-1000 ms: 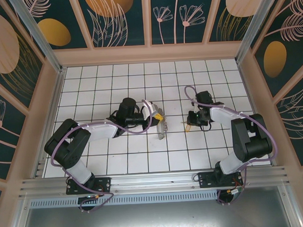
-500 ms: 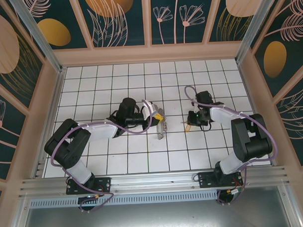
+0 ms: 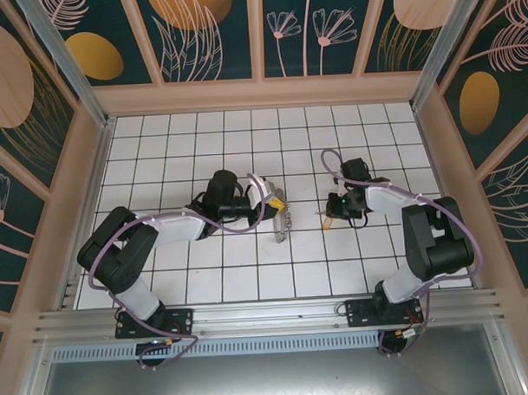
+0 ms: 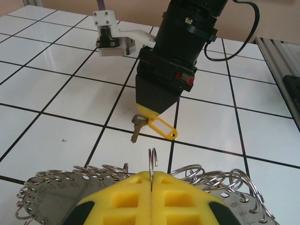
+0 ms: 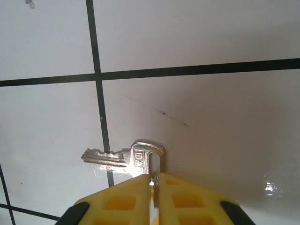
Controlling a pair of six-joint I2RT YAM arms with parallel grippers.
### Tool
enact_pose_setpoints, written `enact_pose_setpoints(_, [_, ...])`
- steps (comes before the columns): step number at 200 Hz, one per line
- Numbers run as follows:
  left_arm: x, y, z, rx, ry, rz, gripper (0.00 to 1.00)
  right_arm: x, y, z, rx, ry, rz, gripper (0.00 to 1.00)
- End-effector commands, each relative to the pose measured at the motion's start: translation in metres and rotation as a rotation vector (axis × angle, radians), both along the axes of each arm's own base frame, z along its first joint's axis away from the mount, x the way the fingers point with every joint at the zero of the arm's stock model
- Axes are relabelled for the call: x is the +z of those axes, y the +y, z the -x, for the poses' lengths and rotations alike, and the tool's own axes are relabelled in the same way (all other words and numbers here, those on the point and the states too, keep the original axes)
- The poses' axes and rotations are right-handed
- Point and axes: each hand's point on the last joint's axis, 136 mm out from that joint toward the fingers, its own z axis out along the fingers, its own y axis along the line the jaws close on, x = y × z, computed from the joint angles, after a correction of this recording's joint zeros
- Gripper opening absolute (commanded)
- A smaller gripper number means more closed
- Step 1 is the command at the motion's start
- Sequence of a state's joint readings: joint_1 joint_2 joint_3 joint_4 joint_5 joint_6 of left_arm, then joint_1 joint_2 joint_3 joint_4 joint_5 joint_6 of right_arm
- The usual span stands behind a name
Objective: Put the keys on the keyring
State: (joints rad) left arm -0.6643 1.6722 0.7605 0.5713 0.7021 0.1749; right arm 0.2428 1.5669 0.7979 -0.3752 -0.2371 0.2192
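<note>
- The left gripper (image 3: 278, 200) reaches to the middle of the white tiled table (image 3: 201, 148); its yellow fingers (image 4: 126, 197) are pressed together.
- In the left wrist view they pinch one small wire ring (image 4: 152, 159) that stands upright between the fingertips.
- That ring belongs to the keyring (image 4: 54, 199), a flat grey disc fringed all round with many wire loops. It sits just under the left fingers, near the table's centre (image 3: 283, 224).
- The right gripper (image 3: 331, 217) is to the right of the keyring, apart from it, with its tip pointing down at the tiles.
- Its yellow fingers (image 5: 185, 201) are clenched on the head of a silver key (image 5: 117, 157), and the blade sticks out past the fingertips across a black tile line.
- From the left wrist view the key (image 4: 136, 129) hangs below the right gripper's tip (image 4: 150, 112), with a yellow tag (image 4: 162, 127) just beside it.
- Whether the key's tip touches the tile cannot be told.
- Key and upright ring face each other with a gap of bare tile between them.
</note>
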Motion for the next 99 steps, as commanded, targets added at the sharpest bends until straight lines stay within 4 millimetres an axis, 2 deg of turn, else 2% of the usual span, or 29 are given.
enact_pose_setpoints(1, [0.010,-0.004,0.001,-0.025,-0.025,0.020,0.00,0.001,0.000,-0.006,-0.014,-0.004,-0.009,0.12])
enact_pose_setpoints(18, [0.011,-0.005,0.001,-0.026,-0.027,0.022,0.00,0.000,-0.001,-0.006,-0.017,0.001,-0.008,0.12])
enact_pose_setpoints(68, [0.010,-0.004,0.001,-0.027,-0.027,0.022,0.00,0.000,-0.001,-0.005,-0.013,-0.005,0.000,0.03])
enact_pose_setpoints(99, [0.012,-0.004,0.001,-0.024,-0.032,0.027,0.00,0.016,0.000,-0.011,0.003,-0.083,-0.011,0.00])
